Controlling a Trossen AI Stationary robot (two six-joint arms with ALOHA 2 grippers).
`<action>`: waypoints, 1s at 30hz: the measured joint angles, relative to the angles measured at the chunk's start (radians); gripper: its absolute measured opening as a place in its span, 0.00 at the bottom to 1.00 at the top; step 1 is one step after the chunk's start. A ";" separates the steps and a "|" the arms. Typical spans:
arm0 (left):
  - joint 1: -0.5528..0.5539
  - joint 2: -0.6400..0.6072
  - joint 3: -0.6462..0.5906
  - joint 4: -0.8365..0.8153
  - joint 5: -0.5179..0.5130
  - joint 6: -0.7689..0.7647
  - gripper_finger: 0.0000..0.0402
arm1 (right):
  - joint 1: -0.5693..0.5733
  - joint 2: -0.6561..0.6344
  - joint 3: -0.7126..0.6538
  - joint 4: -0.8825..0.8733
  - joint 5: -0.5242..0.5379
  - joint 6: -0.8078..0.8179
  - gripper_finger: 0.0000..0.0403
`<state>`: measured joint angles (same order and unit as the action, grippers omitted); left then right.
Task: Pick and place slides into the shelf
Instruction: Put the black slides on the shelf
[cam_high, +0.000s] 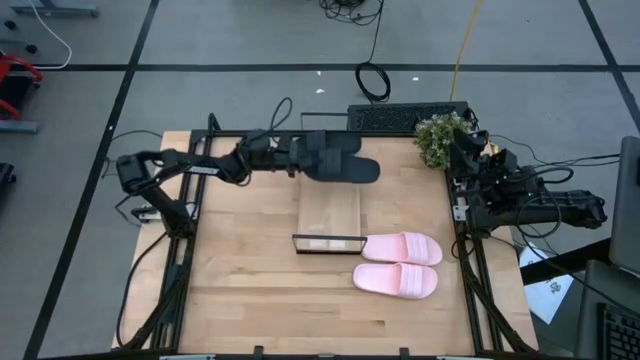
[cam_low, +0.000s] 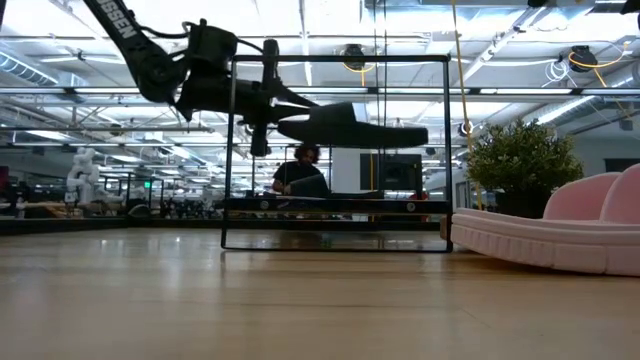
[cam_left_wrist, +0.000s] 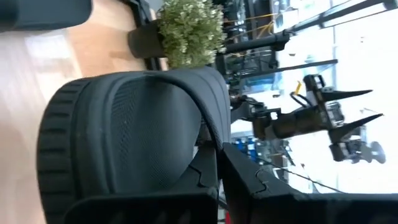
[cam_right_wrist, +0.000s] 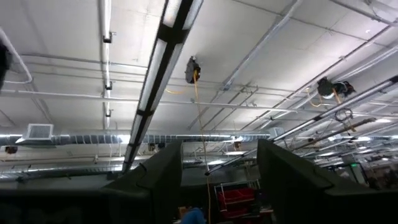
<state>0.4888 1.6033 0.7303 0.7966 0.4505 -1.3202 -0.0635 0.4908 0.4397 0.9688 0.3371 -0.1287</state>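
Observation:
My left gripper (cam_high: 318, 160) is shut on a black slide (cam_high: 350, 166) and carries it in the air over the far end of the shelf (cam_high: 328, 208), a light-wood plank with a thin black frame (cam_high: 328, 243) at its near end. In the low view the black slide (cam_low: 350, 130) hangs level inside the frame's outline (cam_low: 335, 240). The two pink slides (cam_high: 400, 247) (cam_high: 395, 280) lie soles down on the table, right of the frame. I cannot tell whether anything, such as the second black slide, lies on the plank. My right gripper (cam_right_wrist: 217, 180) is open, parked at the right edge, pointing at the ceiling. My left gripper pinches the black slide's strap between its two fingers (cam_left_wrist: 261, 186), coming about level from the table's left. The slide is lifted clear and lies roughly level, reaching on toward the right beyond the fingers.
A potted plant (cam_high: 440, 138) stands at the far right corner, and a keyboard (cam_high: 405, 118) lies beyond the far edge. The folded right arm (cam_high: 510, 195) sits at the right side. A person (cam_low: 300, 175) shows in the room behind the table.

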 joint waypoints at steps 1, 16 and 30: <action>-0.006 -0.004 0.000 -0.018 -0.010 0.005 0.00 | 0.000 0.000 0.000 -0.001 0.010 0.000 0.49; -0.036 -0.126 -0.165 -0.129 -0.184 -0.010 0.00 | 0.000 -0.013 0.000 0.001 0.059 -0.037 0.49; -0.058 -0.117 -0.199 -0.074 -0.330 0.028 0.00 | 0.000 -0.013 0.000 0.000 0.059 -0.048 0.49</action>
<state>0.4309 1.4867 0.5316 0.7223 0.1200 -1.2919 -0.0639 0.4778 0.4397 0.9688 0.3962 -0.1772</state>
